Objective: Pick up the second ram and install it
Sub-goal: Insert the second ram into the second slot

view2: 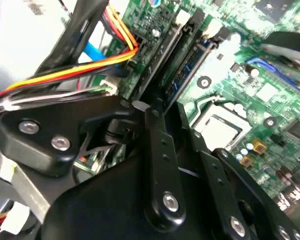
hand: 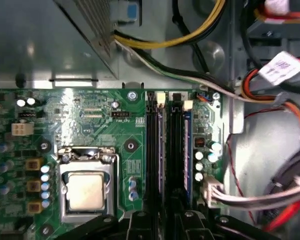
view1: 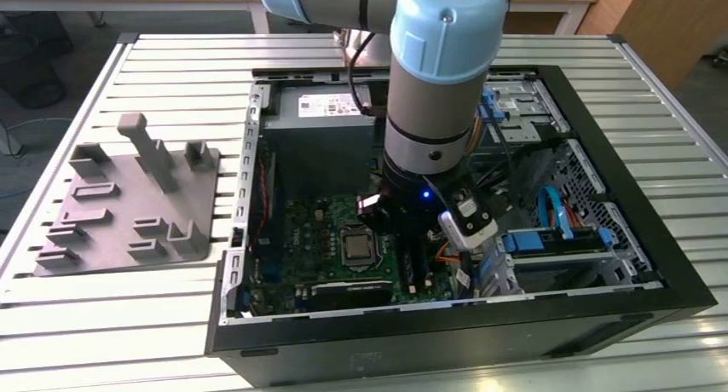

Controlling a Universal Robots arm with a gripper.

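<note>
The second ram (view2: pixel 184 74) is a thin dark strip with a bluish edge. It stands upright in one of the long black memory slots of the green motherboard (hand: pixel 90 115), beside the processor socket (hand: pixel 85 187). In the first wrist view the second ram (hand: pixel 187 150) runs toward the gripper (hand: pixel 166 222). In the second wrist view its near end passes under the black gripper (view2: pixel 165 107), which sits right over that slot. In the exterior view the gripper (view1: pixel 401 232) is lowered inside the open computer case (view1: pixel 637 264).
A grey holder block (view1: pixel 125 204) with upright posts lies on the slatted table at the exterior view's left. Coloured cable bundles (view2: pixel 80 70) hang close beside the slots. The power supply (view1: pixel 319 123) and drive cages (view1: pixel 569 239) crowd the case around the arm.
</note>
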